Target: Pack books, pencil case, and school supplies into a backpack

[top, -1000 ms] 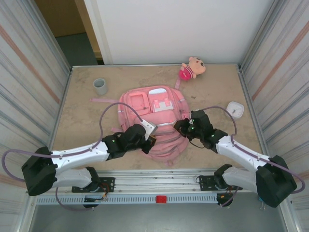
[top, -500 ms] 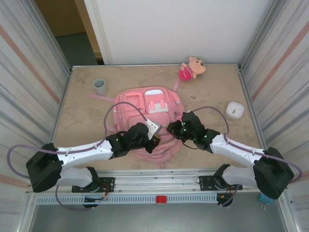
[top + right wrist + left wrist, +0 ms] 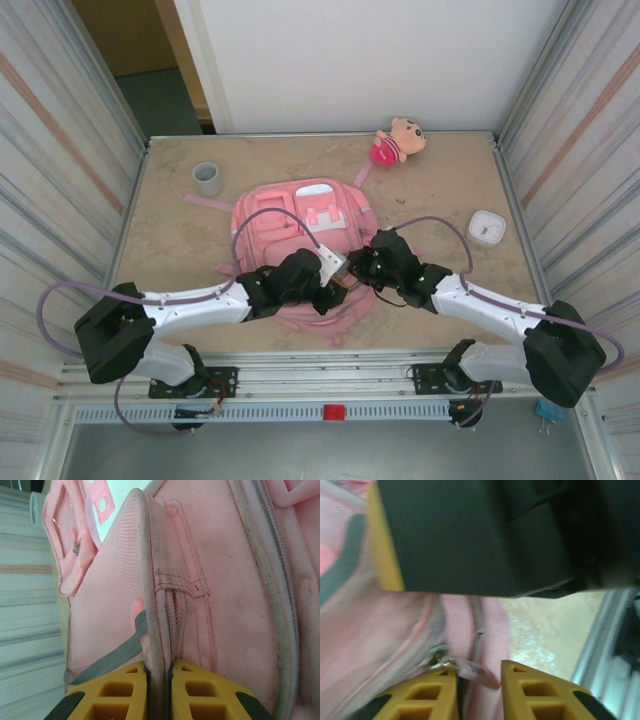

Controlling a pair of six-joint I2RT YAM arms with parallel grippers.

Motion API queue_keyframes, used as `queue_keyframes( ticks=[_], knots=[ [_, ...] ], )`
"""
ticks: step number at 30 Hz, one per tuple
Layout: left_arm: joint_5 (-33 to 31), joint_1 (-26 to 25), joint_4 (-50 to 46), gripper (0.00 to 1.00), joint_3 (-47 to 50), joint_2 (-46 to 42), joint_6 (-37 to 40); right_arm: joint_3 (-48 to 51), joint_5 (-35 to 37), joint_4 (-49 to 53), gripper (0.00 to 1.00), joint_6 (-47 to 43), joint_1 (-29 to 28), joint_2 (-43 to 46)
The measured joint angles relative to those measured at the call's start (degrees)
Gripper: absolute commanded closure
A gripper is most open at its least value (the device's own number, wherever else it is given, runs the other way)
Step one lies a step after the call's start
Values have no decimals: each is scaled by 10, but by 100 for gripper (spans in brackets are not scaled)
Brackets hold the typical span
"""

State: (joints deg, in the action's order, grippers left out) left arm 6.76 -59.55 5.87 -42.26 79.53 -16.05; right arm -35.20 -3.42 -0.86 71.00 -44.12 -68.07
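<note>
The pink backpack point(image 3: 300, 215) lies flat mid-table, its near end bunched up under both grippers. My left gripper point(image 3: 338, 287) hovers over that near end, open point(image 3: 479, 669); a pink zip pull tab point(image 3: 486, 677) with its metal slider lies loose in the gap between the yellow fingers. Close to its right, my right gripper point(image 3: 358, 266) is shut point(image 3: 158, 667) on a grey-piped zip seam point(image 3: 161, 625) of the backpack point(image 3: 225, 580). Its black and yellow body point(image 3: 470, 530) looms just above in the left wrist view. The books, pencil case and school supplies are out of view.
A grey cup point(image 3: 207, 178) stands at the back left and a pink plush doll point(image 3: 397, 140) lies at the back edge. A white rounded box point(image 3: 487, 226) sits to the right. A backpack strap point(image 3: 205, 207) trails left. Ribbed walls close both sides.
My left gripper has slid right along the backpack's near end and opened, letting go of the zip pull. The right gripper has shifted left, still clamped; the backpack has moved slightly left too.
</note>
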Motion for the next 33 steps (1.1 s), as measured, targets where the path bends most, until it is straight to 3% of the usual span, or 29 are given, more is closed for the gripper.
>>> queue_keyframes(
  ticks=[5, 8, 10, 15, 22, 31, 33],
  knots=[
    [41, 6, 26, 37, 9, -49, 38, -10, -43, 11, 66, -45, 17, 24],
    [49, 27, 30, 31, 17, -98, 79, -14, -70, 31, 47, -87, 29, 45],
    [51, 40, 20, 31, 18, -124, 115, -14, -78, 43, 42, -107, 37, 63],
    [69, 45, -43, 29, 17, -151, 240, -14, -72, 82, 39, -163, 52, 130],
    [47, 45, -151, 22, 2, -116, 400, -3, -86, 102, 38, -270, 85, 193],
    [-29, 55, -136, 19, -1, -71, 488, 33, -134, 103, 39, -349, 114, 216],
    [-52, 60, -110, 24, 5, -61, 493, 47, -142, 99, 39, -353, 113, 228]
  ],
)
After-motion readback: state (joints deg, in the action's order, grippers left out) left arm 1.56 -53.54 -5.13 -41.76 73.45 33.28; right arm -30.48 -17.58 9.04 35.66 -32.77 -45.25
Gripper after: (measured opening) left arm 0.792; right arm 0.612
